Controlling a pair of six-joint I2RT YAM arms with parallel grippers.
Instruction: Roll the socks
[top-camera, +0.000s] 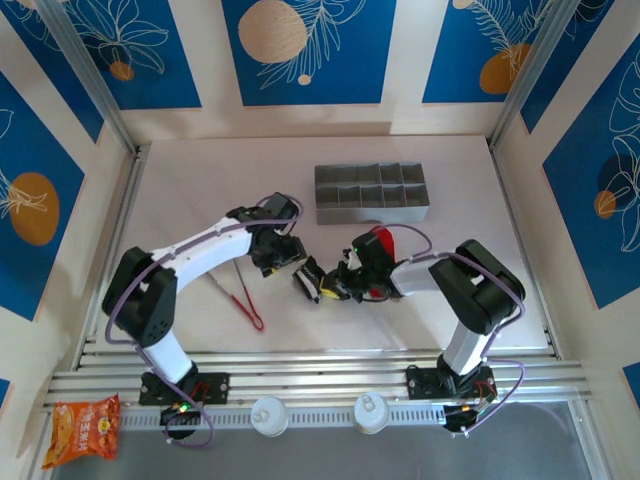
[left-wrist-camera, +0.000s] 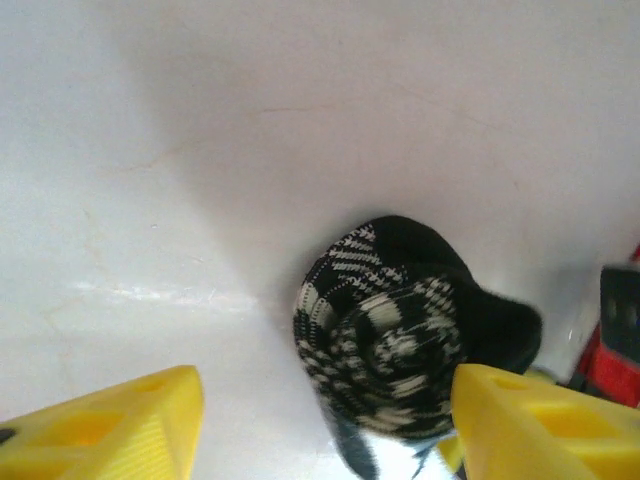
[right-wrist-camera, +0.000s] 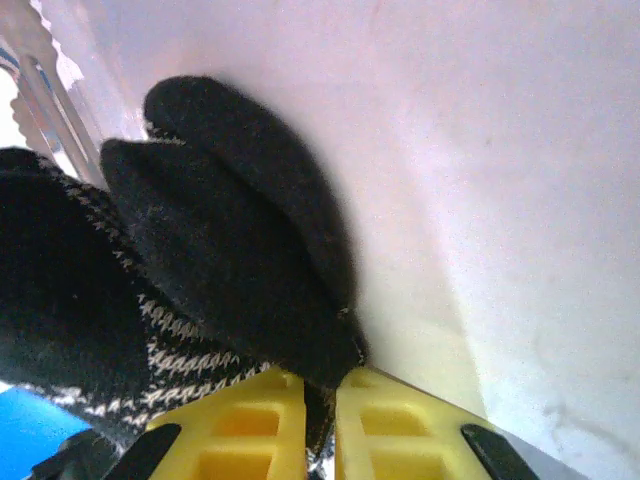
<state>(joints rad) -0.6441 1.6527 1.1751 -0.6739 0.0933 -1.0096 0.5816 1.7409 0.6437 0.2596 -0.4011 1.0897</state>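
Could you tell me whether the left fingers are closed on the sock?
No, the left fingers stand wide apart beside the rolled striped sock.

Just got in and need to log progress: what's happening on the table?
The black striped sock is already wound into a roll. The right gripper is shut on its plain black end, and the left gripper stands open at the roll. The red-handled tongs lie apart, untouched.

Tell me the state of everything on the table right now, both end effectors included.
striped sock: rolled up.
red sock: lying by the right wrist, partly hidden.
left end effector: open, beside the roll.
right end effector: shut on striped sock.
tongs: lying flat, open.
tray: compartments look empty.
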